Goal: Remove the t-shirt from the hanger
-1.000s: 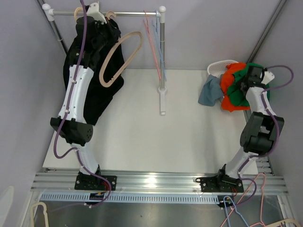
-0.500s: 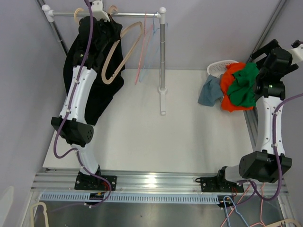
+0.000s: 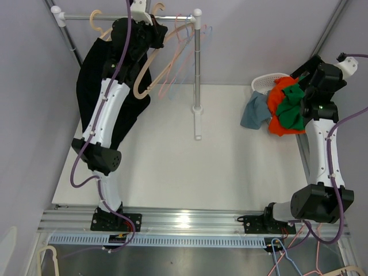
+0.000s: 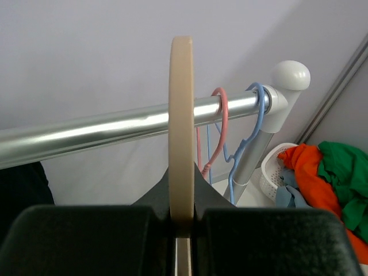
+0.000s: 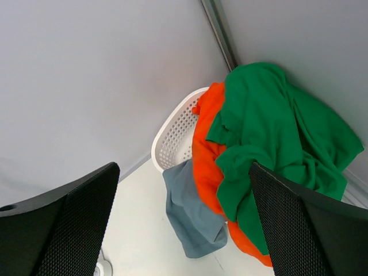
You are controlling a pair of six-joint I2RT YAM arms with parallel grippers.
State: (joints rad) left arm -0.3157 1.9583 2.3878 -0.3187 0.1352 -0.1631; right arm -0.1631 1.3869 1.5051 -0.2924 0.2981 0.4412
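Observation:
A black t-shirt hangs from the left part of the rail, under a beige hook. It shows as a dark patch in the left wrist view. My left gripper is shut on a bare beige hanger up at the rail, right of the t-shirt. In the left wrist view the gripper pinches this hanger edge-on, with its top at the rail. My right gripper is open and empty above the clothes pile; both fingers show apart.
Pink hanger and blue hanger hang by the rack post; they also show in the left wrist view. A white basket at the far right holds green, orange and grey-blue clothes.
My left gripper has moved right along the rail with the bare beige hanger, pushing the pink and blue hangers toward the post. My right arm has risen off the clothes pile.

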